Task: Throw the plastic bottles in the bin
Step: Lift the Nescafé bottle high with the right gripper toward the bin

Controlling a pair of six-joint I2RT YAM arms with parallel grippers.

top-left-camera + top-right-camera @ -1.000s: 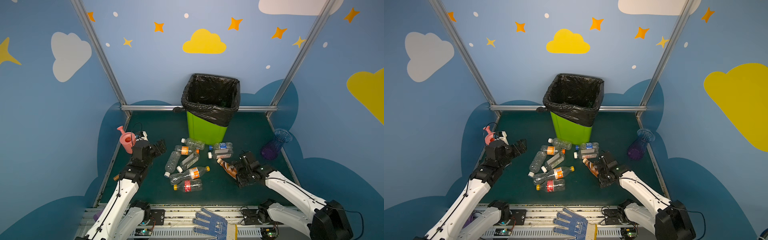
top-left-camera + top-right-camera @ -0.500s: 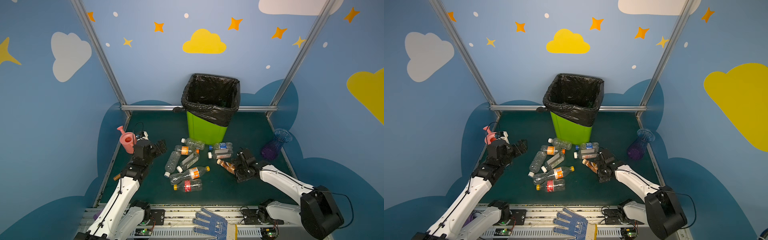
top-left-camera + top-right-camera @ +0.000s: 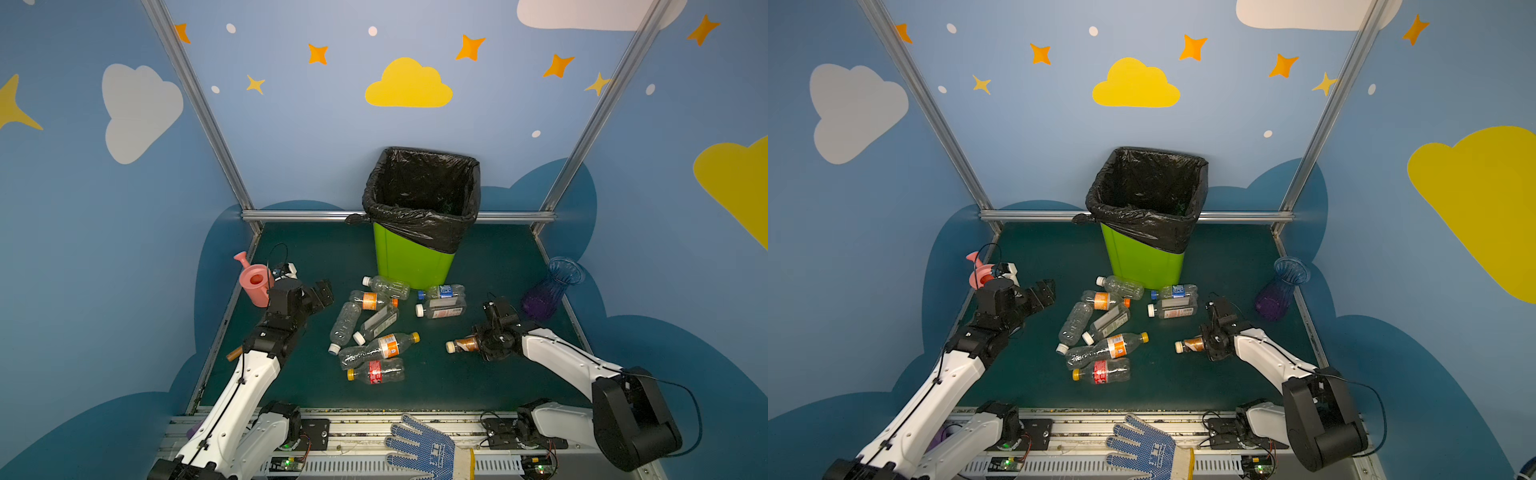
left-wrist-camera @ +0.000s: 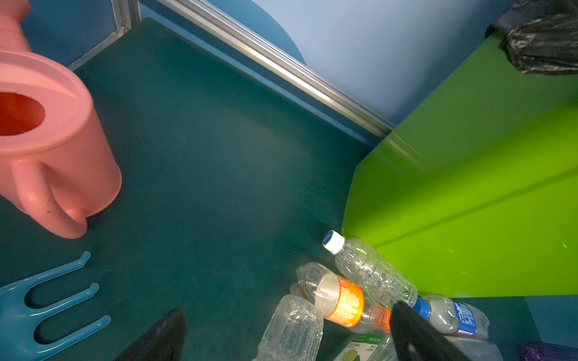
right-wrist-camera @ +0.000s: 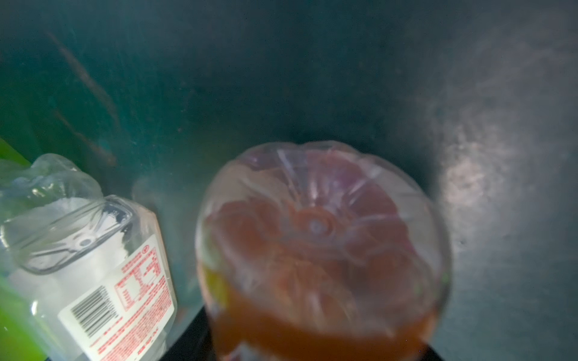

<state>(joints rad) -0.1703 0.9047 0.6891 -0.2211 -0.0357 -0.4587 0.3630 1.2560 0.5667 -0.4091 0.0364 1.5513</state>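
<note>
Several plastic bottles point(image 3: 374, 328) lie in a loose heap on the green mat in front of the bin point(image 3: 411, 257), lime green with a black liner. My right gripper point(image 3: 484, 345) is shut on a bottle with a brown label point(image 3: 461, 345), right of the heap. Its white cap points left in both top views. The right wrist view is filled by that bottle's base point(image 5: 319, 237), which hides the jaws. My left gripper point(image 3: 322, 291) hangs open and empty left of the heap. Between its fingertips point(image 4: 406, 325) show an orange-labelled bottle point(image 4: 344, 303) and a clear one point(image 4: 294, 328).
A pink watering can point(image 3: 255, 282) stands at the left edge behind my left wrist. At the right edge stands a blue and purple vase point(image 3: 548, 291). A blue toy rake point(image 4: 31, 312) lies near the can. A white-labelled bottle point(image 5: 119, 297) lies beside the held one. A knitted glove point(image 3: 424, 449) rests on the front rail.
My right gripper has closed from open onto the brown-labelled bottle and turned it so the cap points left. The left arm has barely moved.
</note>
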